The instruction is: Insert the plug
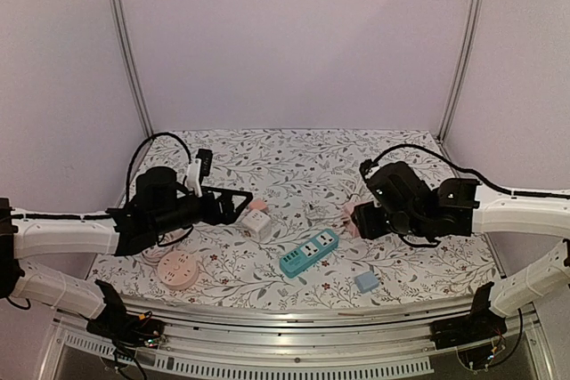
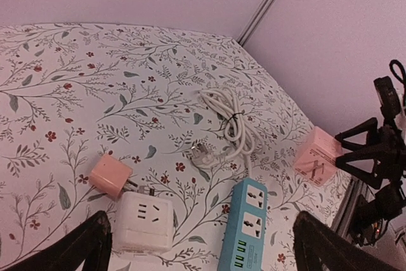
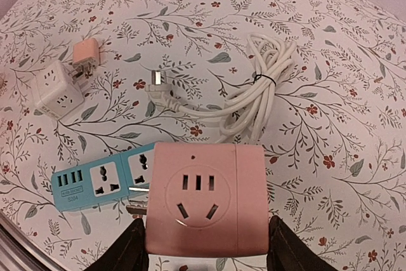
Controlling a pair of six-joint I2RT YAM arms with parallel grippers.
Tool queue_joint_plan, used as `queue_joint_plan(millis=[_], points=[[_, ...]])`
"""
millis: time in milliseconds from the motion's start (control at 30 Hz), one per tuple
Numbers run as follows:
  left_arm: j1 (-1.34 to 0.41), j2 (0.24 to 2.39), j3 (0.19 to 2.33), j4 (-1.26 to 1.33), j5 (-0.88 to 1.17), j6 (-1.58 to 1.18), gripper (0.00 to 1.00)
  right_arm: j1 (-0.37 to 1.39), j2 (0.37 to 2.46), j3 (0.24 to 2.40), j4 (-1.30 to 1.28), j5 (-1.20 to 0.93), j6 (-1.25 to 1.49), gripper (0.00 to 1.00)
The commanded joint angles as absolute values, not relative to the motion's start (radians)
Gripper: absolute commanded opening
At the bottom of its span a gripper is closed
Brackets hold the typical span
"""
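My right gripper point(image 3: 206, 249) is shut on a pink cube plug adapter point(image 3: 206, 198), held off the table by its two sides. Its metal prongs point(image 3: 136, 207) stick out to the left, just beside the end socket of the blue power strip point(image 3: 101, 179). From above, the pink cube point(image 1: 350, 220) hangs right of the strip point(image 1: 309, 252). My left gripper point(image 2: 202, 255) is open, hovering over the white cube socket point(image 2: 143, 222) and the strip point(image 2: 245, 225), touching neither. The strip's white cord point(image 3: 254, 93) lies coiled, its own plug point(image 3: 157, 84) loose on the cloth.
A small pink charger point(image 2: 110, 176) lies against the white cube. A round pink socket point(image 1: 177, 270) sits near the front left, and a small blue square block point(image 1: 365, 281) near the front right. White walls and metal posts enclose the floral tabletop.
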State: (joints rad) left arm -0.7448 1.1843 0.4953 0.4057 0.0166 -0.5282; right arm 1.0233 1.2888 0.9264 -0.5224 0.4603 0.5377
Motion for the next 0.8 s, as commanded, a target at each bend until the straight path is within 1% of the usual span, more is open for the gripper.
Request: queue_joint_plan(millis=[0,167,467,533,633,767], points=[[-0.729,1.193,0.538,0.412,0.227,-0.544,0.99,1.070,1.312,0.938,-0.364,0.508,0.423,0.08],[-0.729,1.234,0.571,0.446,0.398,-0.580,0.99,1.164,1.352,0.982,-0.323,0.583,0.266,0.08],[-0.735,1.353,0.633,0.477,0.571,-0.628,0.99,1.212,1.393,0.982,-0.195,0.593,0.134,0.07],[-0.735,1.375,0.647,0.473,0.580,-0.632,0.99,1.212,1.401,0.989,-0.181,0.610,0.131,0.07],[-0.735,1.383,0.658,0.420,0.531,-0.617,0.99,1.211,1.428,0.984,-0.158,0.654,0.147,0.05],[-0.735,1.372,0.662,0.368,0.449,-0.592,0.99,1.212,1.548,0.968,-0.036,0.635,0.167,0.04]])
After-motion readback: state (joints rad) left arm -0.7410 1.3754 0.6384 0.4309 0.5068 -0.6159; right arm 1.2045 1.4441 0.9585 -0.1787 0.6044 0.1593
